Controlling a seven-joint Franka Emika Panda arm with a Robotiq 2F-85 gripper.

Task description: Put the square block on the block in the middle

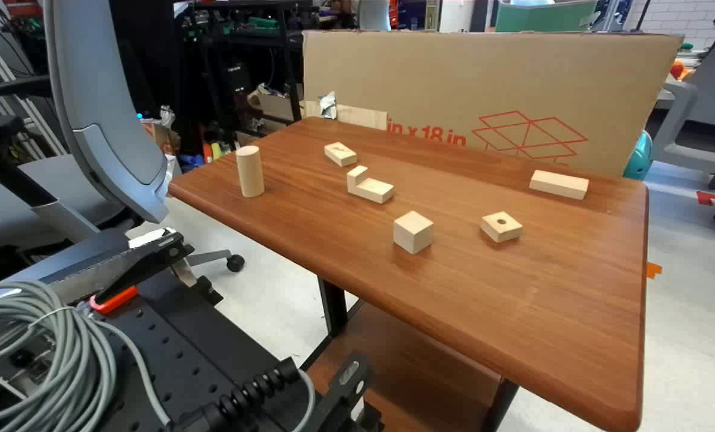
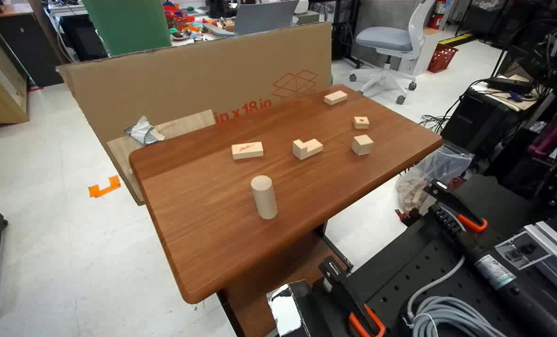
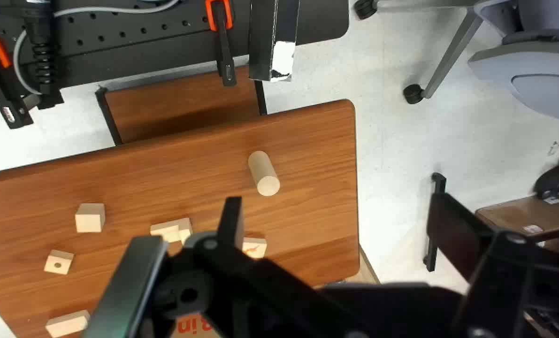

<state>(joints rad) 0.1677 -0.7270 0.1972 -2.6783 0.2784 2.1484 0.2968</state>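
Note:
The square block, a plain light-wood cube, sits on the brown table in both exterior views [image 1: 413, 232] [image 2: 362, 145] and at left in the wrist view [image 3: 90, 218]. The block in the middle is a low light-wood slab with a raised end [image 1: 371, 188] [image 2: 308, 149]; whether it is one piece I cannot tell. In the wrist view [image 3: 169, 231] it is partly hidden behind my gripper's finger. My gripper [image 3: 338, 209] is open and empty, its fingers wide apart, high above the table near its end. It is out of both exterior views.
On the table [image 1: 549, 288] also stand an upright cylinder [image 1: 250, 172], a slab with an orange mark [image 1: 340, 154], a square piece with a hole [image 1: 501, 230] and a longer bar [image 1: 558, 185]. A cardboard sheet [image 1: 429, 78] stands along the table's far edge.

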